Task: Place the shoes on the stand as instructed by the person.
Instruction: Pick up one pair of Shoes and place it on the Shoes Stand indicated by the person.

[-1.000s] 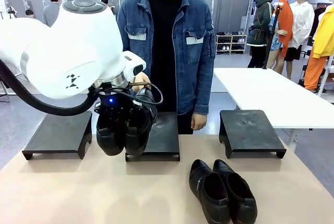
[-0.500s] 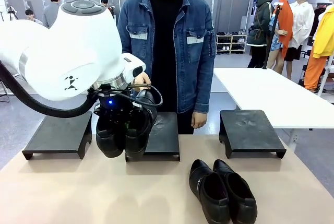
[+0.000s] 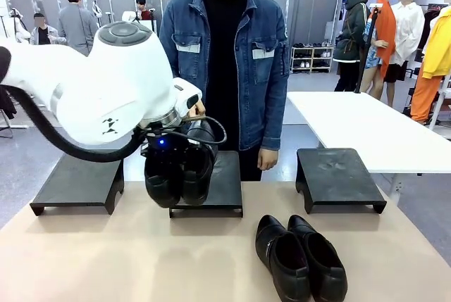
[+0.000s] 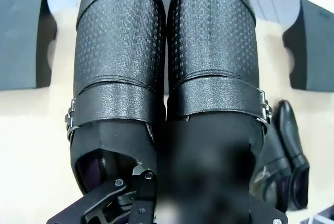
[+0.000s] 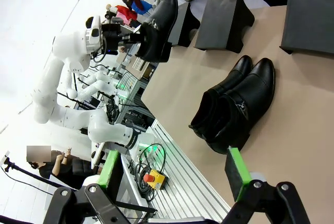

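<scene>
A tan desk (image 3: 84,267) is spread across the lower half of the front view. Three low black blocks are lined up along its far edge: the left stand (image 3: 77,179), the middle stand (image 3: 224,188) and the right stand (image 3: 338,175). The plain shoes (image 3: 299,256) are laid side by side on the desk at the lower right. The buckled shoes (image 3: 180,175) are held up in the air with toes toward the person, in front of the middle stand, and the left tool (image 3: 173,153) is clamped on them. The right tool (image 5: 172,182) is seen with its green pads (image 5: 236,174) wide apart. The person (image 3: 225,48) is seen behind the middle stand. Farther back lies a grey floor (image 3: 21,168), with a white table (image 3: 366,126) at the right and a shoe shelf (image 3: 312,59) at the upper right.
</scene>
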`<state>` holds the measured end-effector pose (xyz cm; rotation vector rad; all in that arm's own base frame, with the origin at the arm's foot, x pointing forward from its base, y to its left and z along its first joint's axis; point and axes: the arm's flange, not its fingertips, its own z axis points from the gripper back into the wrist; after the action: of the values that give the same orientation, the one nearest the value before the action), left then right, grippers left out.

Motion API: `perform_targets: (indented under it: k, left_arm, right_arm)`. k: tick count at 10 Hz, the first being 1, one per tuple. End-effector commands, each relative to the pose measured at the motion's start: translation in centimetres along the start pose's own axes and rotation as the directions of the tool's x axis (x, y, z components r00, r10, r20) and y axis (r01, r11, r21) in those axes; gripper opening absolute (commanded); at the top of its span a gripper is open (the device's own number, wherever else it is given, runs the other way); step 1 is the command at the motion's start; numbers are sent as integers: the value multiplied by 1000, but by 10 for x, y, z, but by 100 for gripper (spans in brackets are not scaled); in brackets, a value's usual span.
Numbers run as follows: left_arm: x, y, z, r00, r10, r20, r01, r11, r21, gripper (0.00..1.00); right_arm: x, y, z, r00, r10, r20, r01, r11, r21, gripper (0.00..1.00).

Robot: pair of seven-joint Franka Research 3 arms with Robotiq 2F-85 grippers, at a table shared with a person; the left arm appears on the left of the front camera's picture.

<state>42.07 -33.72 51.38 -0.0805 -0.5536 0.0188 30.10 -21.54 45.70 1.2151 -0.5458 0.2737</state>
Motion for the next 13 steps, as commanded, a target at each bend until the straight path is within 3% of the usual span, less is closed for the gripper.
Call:
perform_targets:
  k: [1,6,13]
  left_arm:
    - [32,-28,-21,998,5,61,-6,999,31,7]
    - [61,-53,-85,998,-32,61,27,996,79,7]
    - [69,-66,-144,998,-44,42,38,989,145,7]
  right_arm:
    - [1,1,1,1000,21,10,-21,1000,7,100]
    - [1,1,1,1000,21,10,-21,1000,7,100]
    - [1,1,1,1000,21,10,-21,1000,7,100]
